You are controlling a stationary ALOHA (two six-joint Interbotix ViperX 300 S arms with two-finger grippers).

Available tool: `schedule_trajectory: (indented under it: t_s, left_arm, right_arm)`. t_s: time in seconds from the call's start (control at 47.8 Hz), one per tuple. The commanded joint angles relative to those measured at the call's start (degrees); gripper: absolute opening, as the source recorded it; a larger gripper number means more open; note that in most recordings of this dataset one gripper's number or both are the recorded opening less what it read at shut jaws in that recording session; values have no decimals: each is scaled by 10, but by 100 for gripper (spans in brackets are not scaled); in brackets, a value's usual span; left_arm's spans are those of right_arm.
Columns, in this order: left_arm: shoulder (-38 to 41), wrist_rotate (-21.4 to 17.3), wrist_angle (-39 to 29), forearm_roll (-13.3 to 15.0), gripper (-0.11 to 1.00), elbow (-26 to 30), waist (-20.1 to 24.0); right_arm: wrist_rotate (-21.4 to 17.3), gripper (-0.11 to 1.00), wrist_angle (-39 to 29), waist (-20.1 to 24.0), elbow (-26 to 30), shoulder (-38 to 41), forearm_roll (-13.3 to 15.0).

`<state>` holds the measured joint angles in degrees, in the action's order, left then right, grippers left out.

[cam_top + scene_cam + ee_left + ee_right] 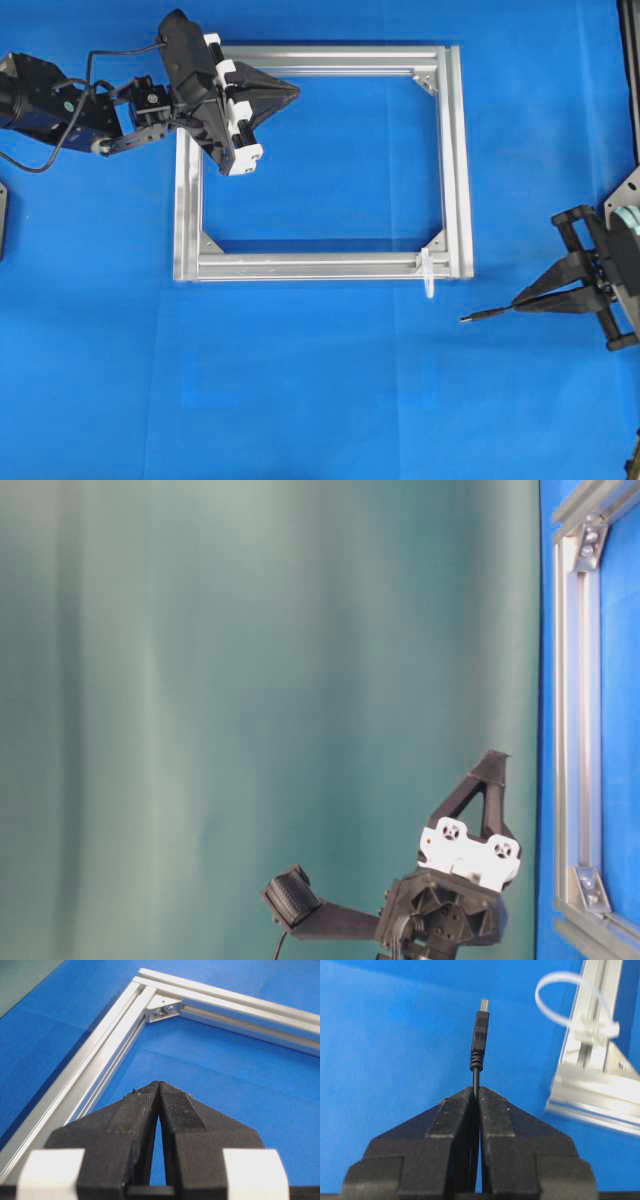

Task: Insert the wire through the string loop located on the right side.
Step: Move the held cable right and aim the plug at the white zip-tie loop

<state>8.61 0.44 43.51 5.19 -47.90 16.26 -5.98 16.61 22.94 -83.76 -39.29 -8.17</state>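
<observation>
The aluminium frame (320, 160) lies flat on the blue surface (320, 400). The right gripper (520, 300) has its jaws clamped on the thin black wire (479, 1040), whose plug tip juts past them toward the whitish string loop (565, 1002), probably just short of it. The left gripper (292, 92) jaws are pressed together, empty.

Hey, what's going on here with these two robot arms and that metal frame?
The right gripper is shut on the wire, plug tip sticking out ahead. The string loop hangs from the silver frame at its lower right corner in the overhead view; the tip is beside it, not yet through. The left gripper is shut, holding nothing, above the frame's upper left corner.
</observation>
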Motion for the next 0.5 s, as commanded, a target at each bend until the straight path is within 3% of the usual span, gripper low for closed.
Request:
schedule_trajectory:
  t_s: [0.0, 0.23, 0.481]
  left_arm:
    - [-18, -1, 4, -1, 0, 5, 1]
    - [-18, 0, 4, -2, 0, 6, 0]
    - [-18, 0, 6, -2, 0, 6, 1]
  right_arm:
    - [1, -4, -1, 2, 1, -9, -2]
    - [1, -4, 4, -5, -1, -2, -2]
    - [4, -4, 7, -63, -1, 1, -2]
